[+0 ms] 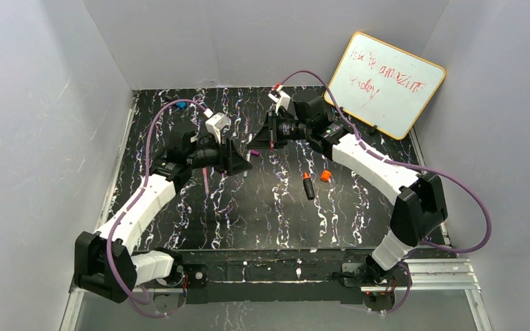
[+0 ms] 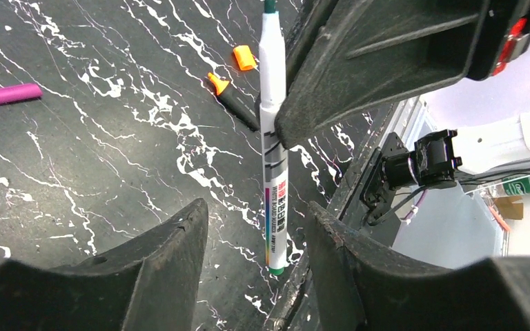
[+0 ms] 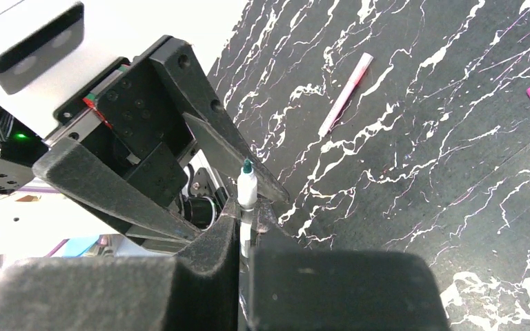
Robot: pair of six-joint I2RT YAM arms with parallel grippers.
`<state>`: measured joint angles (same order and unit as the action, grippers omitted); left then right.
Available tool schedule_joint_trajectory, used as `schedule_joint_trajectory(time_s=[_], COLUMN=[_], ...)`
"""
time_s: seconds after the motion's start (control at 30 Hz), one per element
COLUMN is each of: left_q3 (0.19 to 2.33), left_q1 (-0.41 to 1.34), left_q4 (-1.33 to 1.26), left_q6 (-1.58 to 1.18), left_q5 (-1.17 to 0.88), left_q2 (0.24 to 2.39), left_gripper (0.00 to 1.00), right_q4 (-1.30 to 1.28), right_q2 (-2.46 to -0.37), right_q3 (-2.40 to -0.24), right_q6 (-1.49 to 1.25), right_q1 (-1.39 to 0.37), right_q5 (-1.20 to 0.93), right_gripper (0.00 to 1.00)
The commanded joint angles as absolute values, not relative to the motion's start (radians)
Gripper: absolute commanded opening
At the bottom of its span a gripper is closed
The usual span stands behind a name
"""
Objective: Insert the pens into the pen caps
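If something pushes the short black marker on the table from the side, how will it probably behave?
The short black marker lies flat and looks round, so it would probably roll over the smooth table. Its body looks like hard plastic, likely stiff and light. It might bump the orange cap nearby.

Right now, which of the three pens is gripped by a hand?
The white pen with the green tip: the right hand is shut on it, while the pink pen and the black marker lie loose on the table.
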<state>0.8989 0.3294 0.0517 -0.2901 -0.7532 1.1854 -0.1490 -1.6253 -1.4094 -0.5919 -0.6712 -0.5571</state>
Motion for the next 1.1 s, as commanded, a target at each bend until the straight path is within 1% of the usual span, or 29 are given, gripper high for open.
schedule_joint_trajectory(time_s=[0.0, 0.23, 0.27, 0.3, 0.33, 0.37, 0.4, 0.43, 0.47, 0.57, 0.6, 0.63, 0.67, 0.73, 0.83, 0.93, 1.0, 1.07], left_q3=[0.899, 0.885, 0.883, 0.881, 0.878, 0.877, 0.875, 0.871, 0.866, 0.853, 0.844, 0.843, 0.842, 0.822, 0.804, 0.795, 0.803, 0.817], left_q1=[0.330, 0.333, 0.334, 0.333, 0.333, 0.334, 0.334, 0.333, 0.333, 0.333, 0.334, 0.334, 0.333, 0.323, 0.293, 0.269, 0.255, 0.247], left_q4=[0.025, 0.005, -0.022, -0.035, -0.046, -0.053, -0.058, -0.059, -0.061, -0.071, -0.069, -0.047, -0.010, 0.038, 0.047, 0.066, 0.104, 0.150], left_q6=[-0.310, -0.330, -0.333, -0.341, -0.348, -0.352, -0.357, -0.359, -0.361, -0.361, -0.360, -0.352, -0.335, -0.329, -0.336, -0.330, -0.317, -0.298], left_q5=[-0.788, -0.801, -0.805, -0.814, -0.820, -0.825, -0.828, -0.819, -0.811, -0.806, -0.789, -0.761, -0.692, -0.574, -0.490, -0.406, -0.322, -0.225], left_q2=[1.188, 1.199, 1.201, 1.203, 1.204, 1.207, 1.211, 1.217, 1.222, 1.228, 1.226, 1.228, 1.234, 1.231, 1.229, 1.215, 1.197, 1.165], left_gripper=[0.52, 0.51, 0.48, 0.43, 0.37, 0.30, 0.19, 0.03, 0.00, 0.00, 0.00, 0.00, 0.00, 0.00, 0.00, 0.00, 0.00, 0.00], right_q4=[-0.076, -0.040, -0.033, -0.026, -0.021, -0.016, -0.008, -0.008, -0.008, -0.008, -0.008, -0.028, -0.076, -0.128, -0.146, -0.175, -0.169, -0.146], right_q2=[-1.630, -1.655, -1.656, -1.658, -1.660, -1.660, -1.656, -1.652, -1.649, -1.640, -1.638, -1.640, -1.633, -1.579, -1.497, -1.444, -1.423, -1.426], right_q3=[-1.454, -1.462, -1.463, -1.464, -1.464, -1.461, -1.455, -1.450, -1.447, -1.449, -1.452, -1.465, -1.482, -1.466, -1.410, -1.376, -1.335, -1.276], right_q6=[-0.597, -0.621, -0.626, -0.630, -0.633, -0.638, -0.642, -0.643, -0.643, -0.634, -0.631, -0.615, -0.578, -0.547, -0.547, -0.578, -0.697, -0.871], right_q1=[-0.668, -0.668, -0.667, -0.667, -0.667, -0.667, -0.667, -0.668, -0.669, -0.667, -0.667, -0.668, -0.662, -0.622, -0.566, -0.558, -0.558, -0.556], right_q5=[-0.568, -0.566, -0.564, -0.563, -0.562, -0.558, -0.553, -0.549, -0.546, -0.529, -0.521, -0.511, -0.499, -0.437, -0.356, -0.218, -0.116, -0.058], right_gripper=[0.01, 0.01, 0.01, 0.01, 0.01, 0.01, 0.01, 0.01, 0.01, 0.01, 0.13, 0.30, 0.46, 0.55, 0.63, 0.64, 0.64, 0.64])
